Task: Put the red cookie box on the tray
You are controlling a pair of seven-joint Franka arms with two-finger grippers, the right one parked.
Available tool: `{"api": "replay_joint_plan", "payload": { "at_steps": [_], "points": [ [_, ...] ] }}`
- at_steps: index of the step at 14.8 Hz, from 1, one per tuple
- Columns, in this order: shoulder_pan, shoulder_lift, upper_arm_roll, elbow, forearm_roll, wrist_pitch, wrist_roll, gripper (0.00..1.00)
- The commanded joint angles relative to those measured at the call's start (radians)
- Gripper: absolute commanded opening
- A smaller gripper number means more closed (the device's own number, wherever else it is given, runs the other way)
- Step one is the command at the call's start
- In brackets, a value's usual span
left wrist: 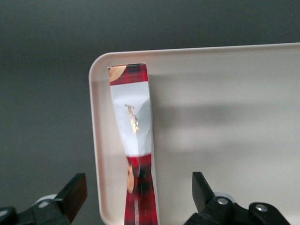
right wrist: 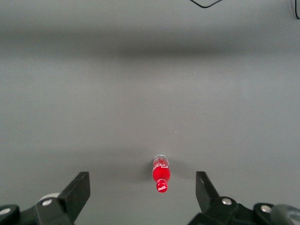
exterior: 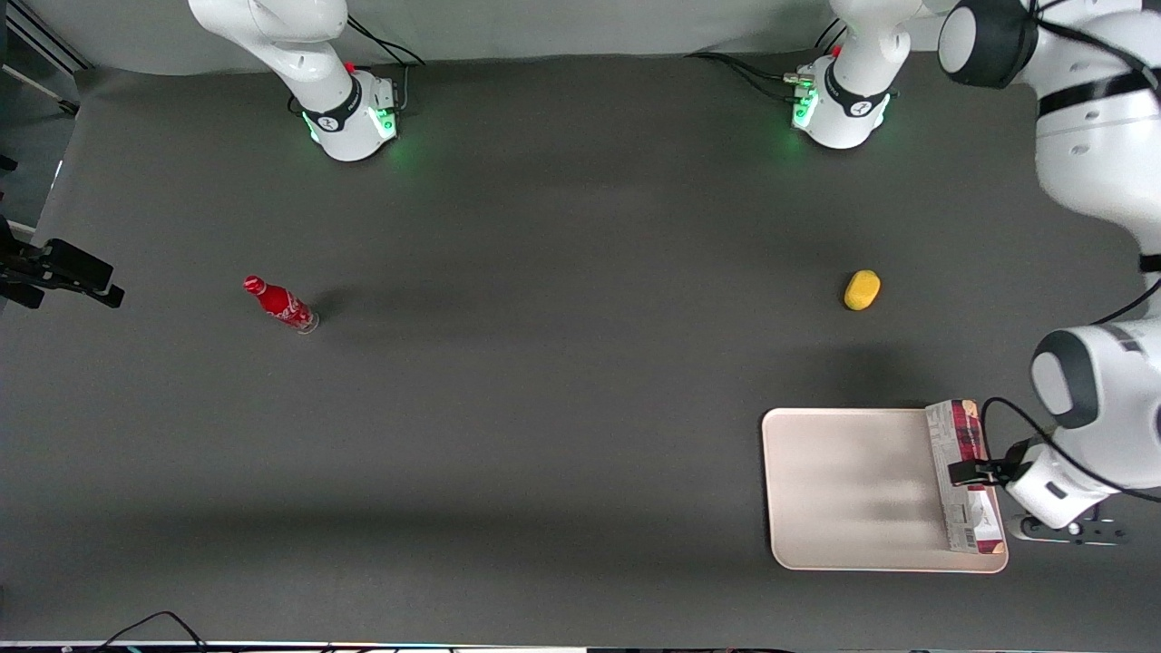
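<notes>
1. I see the red cookie box (exterior: 965,476) lying in the tray (exterior: 853,490), along the tray's edge at the working arm's end of the table (exterior: 544,408).
2. My claw (left wrist: 136,192) hangs over the box with its fingers (left wrist: 75,192) wide apart, not touching it.
3. A yellow lump (exterior: 862,289) sits farther from the front camera than the tray.
4. A red bottle (exterior: 281,305) stands toward the parked arm's end.

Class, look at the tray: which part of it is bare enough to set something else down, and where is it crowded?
The tray is bare from the red cookie box to its edge toward the parked arm's end. It is crowded along the edge toward the working arm, where the box lies inside the rim with the open gripper above it.
</notes>
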Motion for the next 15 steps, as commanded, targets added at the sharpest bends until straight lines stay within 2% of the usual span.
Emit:
{"api": "replay_joint_plan", "payload": {
  "at_steps": [1, 4, 6, 13, 15],
  "points": [
    [-0.022, -0.204, 0.0, -0.039, 0.004, -0.191, -0.027, 1.0],
    [-0.032, -0.346, -0.081, -0.04, 0.013, -0.415, -0.265, 1.0],
    [-0.031, -0.42, -0.096, -0.052, 0.015, -0.535, -0.3, 1.0],
    [-0.028, -0.812, -0.096, -0.408, 0.039, -0.534, -0.294, 1.0],
    [-0.029, -0.828, -0.098, -0.39, 0.039, -0.55, -0.297, 1.0]
  ]
}}
